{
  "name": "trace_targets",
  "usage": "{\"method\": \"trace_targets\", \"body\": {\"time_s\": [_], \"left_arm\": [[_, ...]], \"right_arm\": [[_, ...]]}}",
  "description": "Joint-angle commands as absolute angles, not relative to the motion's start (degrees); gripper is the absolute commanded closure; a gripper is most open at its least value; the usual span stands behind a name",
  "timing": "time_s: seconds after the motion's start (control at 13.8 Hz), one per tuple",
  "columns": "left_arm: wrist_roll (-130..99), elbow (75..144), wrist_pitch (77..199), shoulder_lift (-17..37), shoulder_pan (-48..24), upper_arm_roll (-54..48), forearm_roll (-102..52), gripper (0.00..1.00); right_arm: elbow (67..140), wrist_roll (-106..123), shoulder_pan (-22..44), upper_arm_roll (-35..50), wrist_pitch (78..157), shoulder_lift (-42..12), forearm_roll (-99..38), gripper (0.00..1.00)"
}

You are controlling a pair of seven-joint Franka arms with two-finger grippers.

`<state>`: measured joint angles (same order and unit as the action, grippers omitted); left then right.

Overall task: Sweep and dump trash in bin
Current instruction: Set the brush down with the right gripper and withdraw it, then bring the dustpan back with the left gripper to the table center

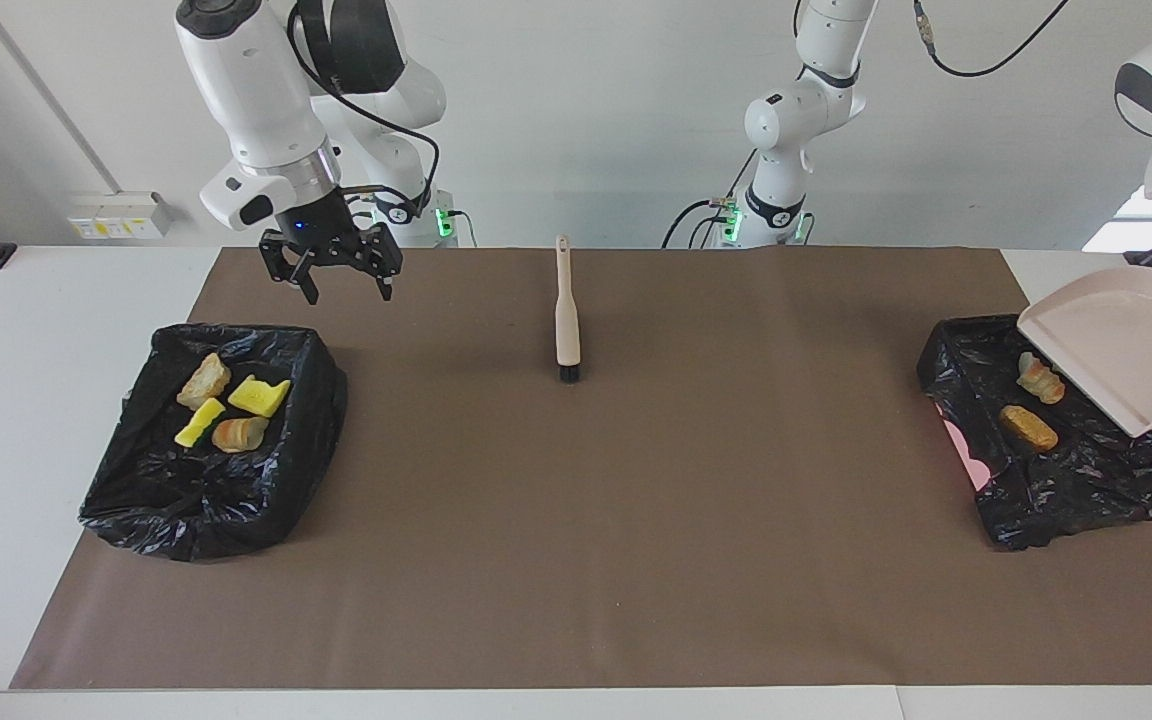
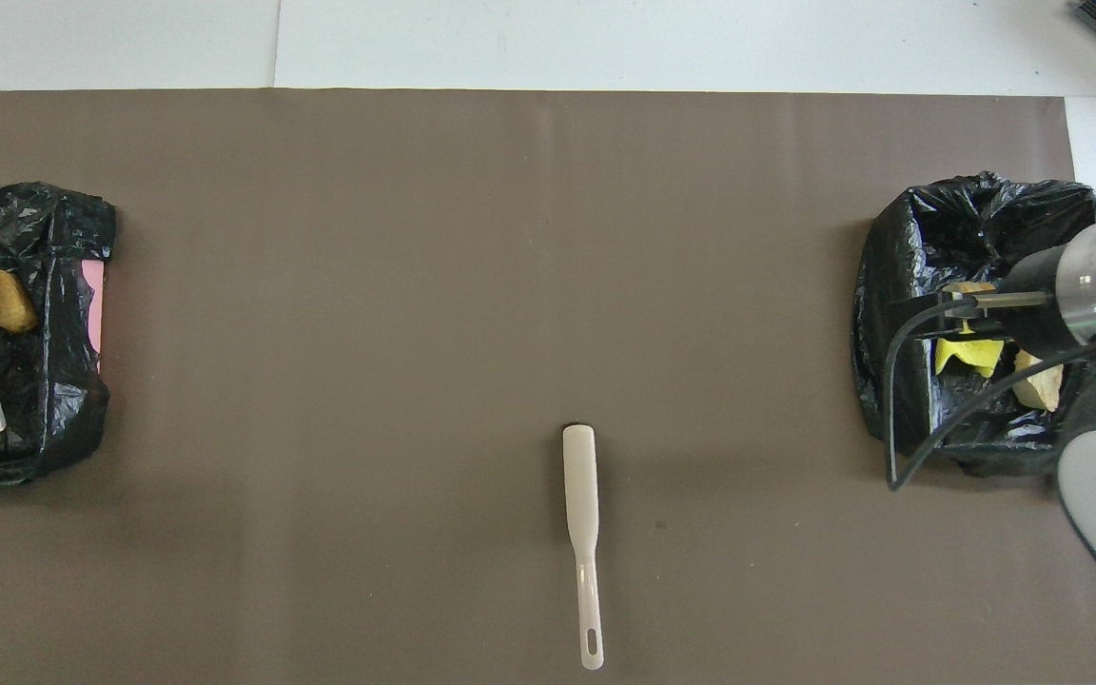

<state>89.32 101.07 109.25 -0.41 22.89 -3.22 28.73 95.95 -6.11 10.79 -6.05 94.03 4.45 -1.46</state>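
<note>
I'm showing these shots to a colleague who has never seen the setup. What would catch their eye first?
Probably the two black-bag-lined bins, one at each end of the brown mat: the right arm's bin holds four yellow and beige chunks. The left gripper, out of frame, holds a pale pink plastic dustpan tilted over the other bin. A cream-handled brush lies alone mid-mat, and the open right gripper hangs in the air.
</note>
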Motion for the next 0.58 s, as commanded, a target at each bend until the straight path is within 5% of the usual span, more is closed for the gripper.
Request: {"method": "trace_targets", "body": {"time_s": [0.0, 0.51], "left_arm": [[86.16, 104.92, 106.88, -3.68, 19.44, -2.64, 20.68, 1.00], [44.11, 109.07, 104.06, -3.34, 2.05, -2.64, 11.87, 1.00]], "right_arm": [[90.36, -2.65, 7.30, -5.45, 87.20, 3.87, -1.14, 0.00], [90.88, -2.29, 5.54, -5.27, 87.54, 4.39, -1.84, 0.00]]}}
